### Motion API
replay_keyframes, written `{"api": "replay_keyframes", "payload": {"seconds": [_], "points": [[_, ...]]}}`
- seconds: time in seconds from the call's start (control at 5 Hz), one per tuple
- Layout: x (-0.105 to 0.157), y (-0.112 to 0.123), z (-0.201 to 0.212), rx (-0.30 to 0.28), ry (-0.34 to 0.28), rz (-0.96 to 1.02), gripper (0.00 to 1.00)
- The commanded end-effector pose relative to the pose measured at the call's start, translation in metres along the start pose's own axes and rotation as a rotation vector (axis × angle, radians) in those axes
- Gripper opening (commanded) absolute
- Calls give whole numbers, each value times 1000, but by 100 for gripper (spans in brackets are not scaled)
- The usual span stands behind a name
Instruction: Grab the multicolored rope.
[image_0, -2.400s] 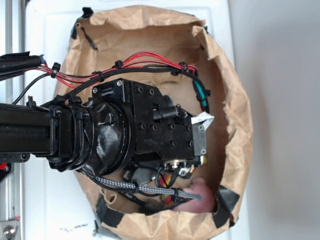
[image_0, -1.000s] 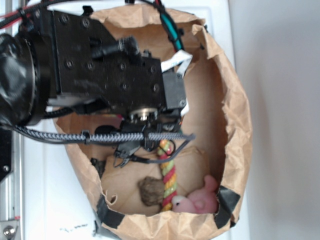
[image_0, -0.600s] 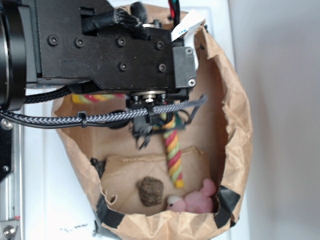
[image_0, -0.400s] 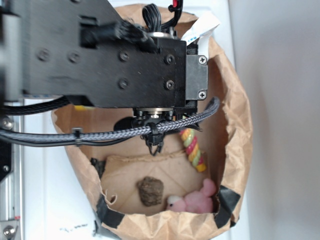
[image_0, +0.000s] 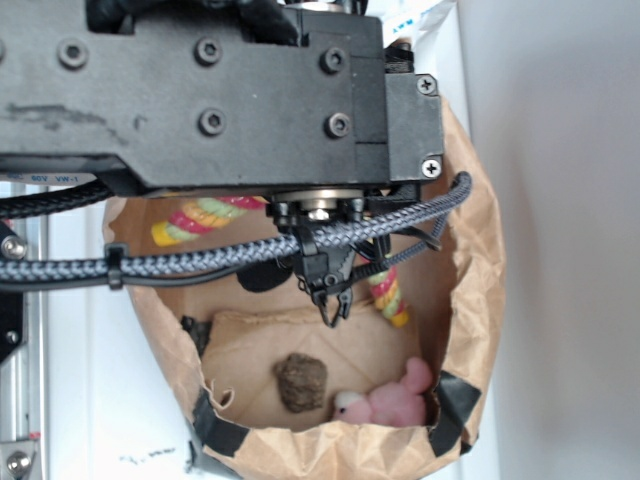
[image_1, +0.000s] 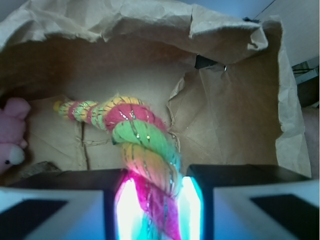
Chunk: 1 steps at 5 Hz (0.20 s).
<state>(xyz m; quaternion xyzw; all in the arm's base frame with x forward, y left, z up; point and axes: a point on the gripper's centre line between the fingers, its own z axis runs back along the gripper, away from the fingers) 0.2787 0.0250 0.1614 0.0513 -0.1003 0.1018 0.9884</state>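
Observation:
The multicolored rope (image_1: 145, 142), twisted from red, yellow and light-green strands, runs from between my fingers out to the left above the bag floor. My gripper (image_1: 152, 205) is shut on its middle part, both pads pressed against the strands. In the exterior view the rope's two ends (image_0: 200, 215) stick out from under my black wrist housing (image_0: 200, 90), one at the left and one hanging at the right. That housing hides the fingers there.
A brown paper bag (image_0: 478, 270) surrounds everything, with crumpled walls (image_1: 235, 95). On its floor lie a pink plush toy (image_0: 395, 403) and a brown lump (image_0: 301, 381). A black-grey braided cable (image_0: 200, 262) loops under the wrist. White surface lies outside the bag.
The arm has risen toward the exterior camera with the rope held in the gripper. The rope has left the bag floor and hangs higher; the pink toy and brown lump stay put.

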Motion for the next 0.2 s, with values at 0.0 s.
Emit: {"api": "replay_keyframes", "payload": {"seconds": [0.0], "points": [[5,-15,26,-15,-74,-27,0]]}}
